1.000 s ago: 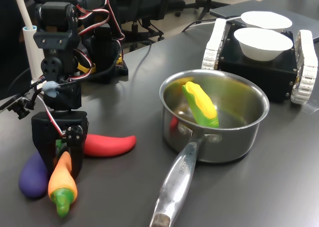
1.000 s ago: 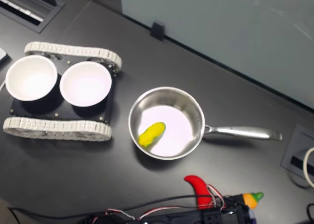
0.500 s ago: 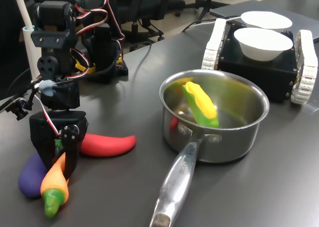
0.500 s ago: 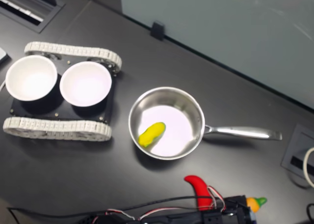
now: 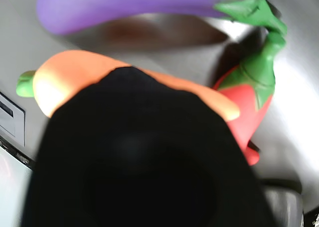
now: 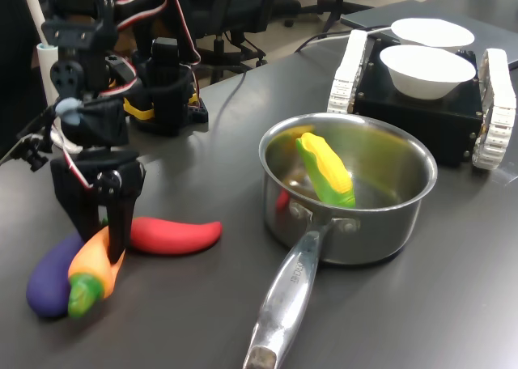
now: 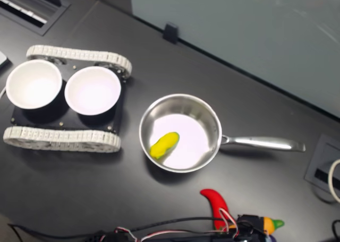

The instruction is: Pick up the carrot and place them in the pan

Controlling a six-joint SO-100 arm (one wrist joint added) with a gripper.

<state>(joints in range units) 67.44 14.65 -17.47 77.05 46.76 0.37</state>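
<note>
My own black claw body fills most of the wrist view as a blurred dark mass, so I cannot see my fingertips there; only the sides of the small orange toy carrot with the green stem end [image 5: 70, 77] stick out from behind it. In the second exterior view I am nearly cut off by the bottom edge: just a scrap of my wiring and the carrot's green-and-orange tip [image 7: 270, 224] show, beside the red chili pepper toy [image 7: 215, 202].

In the first exterior view my claw [image 6: 109, 243] comes down from above with its two black fingers [image 6: 118, 215] clenched on the carrot [image 6: 91, 273], gripping its orange upper part. The carrot hangs tilted, green end down and toward the first exterior view's left; I cannot tell whether that tip touches the dark surface [image 6: 421, 304] or clears it. Just behind it, partly covered by the carrot, lies the purple toy eggplant [image 6: 48, 280], and the red chili [image 6: 174, 235] lies right beside my fingers on the first exterior view's right.

The shiny round stainless-steel pan with one long handle [image 6: 388, 223] stands well apart from me, toward the first exterior view's right, and holds a yellow-and-green corn cob toy [image 6: 325, 171] leaning against its wall. Beyond it, two white bowls [image 6: 425, 69] sit on a black tracked base [image 6: 421, 114].
</note>
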